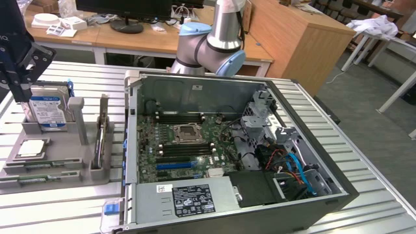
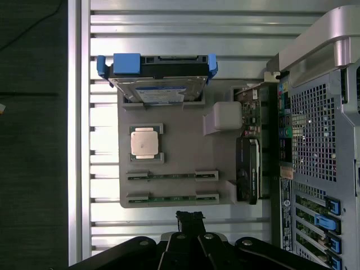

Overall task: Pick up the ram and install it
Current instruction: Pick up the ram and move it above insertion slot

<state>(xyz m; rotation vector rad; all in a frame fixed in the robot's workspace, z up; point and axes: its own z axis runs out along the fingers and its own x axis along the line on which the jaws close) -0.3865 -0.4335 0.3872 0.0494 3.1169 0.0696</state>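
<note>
- The claw (image 1: 21,93) hangs high up at the exterior view's left, pointing down.
- Its two dark fingers are pressed tight together.
- The silver arm (image 1: 219,29) with blue caps stands at the back, bent at its joint.

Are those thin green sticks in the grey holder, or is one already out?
In. One ram stick and a second ram stick each lie in a slot of the grey holder.
</note>
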